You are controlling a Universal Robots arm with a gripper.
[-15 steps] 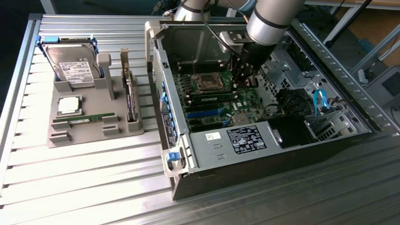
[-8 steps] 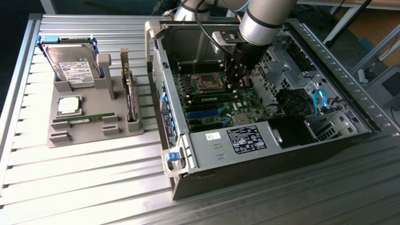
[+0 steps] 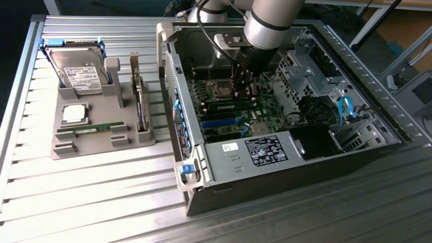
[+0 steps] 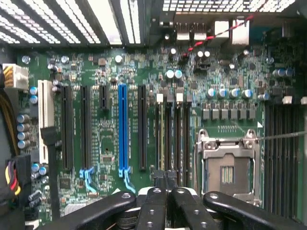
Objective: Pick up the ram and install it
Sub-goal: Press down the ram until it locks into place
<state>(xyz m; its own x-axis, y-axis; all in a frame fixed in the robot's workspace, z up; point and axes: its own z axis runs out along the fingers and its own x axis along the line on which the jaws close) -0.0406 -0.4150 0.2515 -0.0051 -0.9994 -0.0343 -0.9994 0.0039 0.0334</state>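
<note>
While one slim green circuit-board ram stick (image 3: 90,129) lies flat in a slot of the grey moulded parts tray (image 3: 94,147), apart from the case, a second ram-like stick (image 3: 229,107) appears seated in the green motherboard (image 4: 110,120), though this is hard to confirm. Black gripper (image 4: 165,179): fingers pressed together, holding nothing, poised low over the black memory slots (image 4: 172,139), seemingly to press down. Adjacent: empty silver processor socket (image 4: 228,172). Enclosure: open black tower case (image 3: 284,167), laid on its side for access, on slatted aluminium table (image 3: 81,202).
</note>
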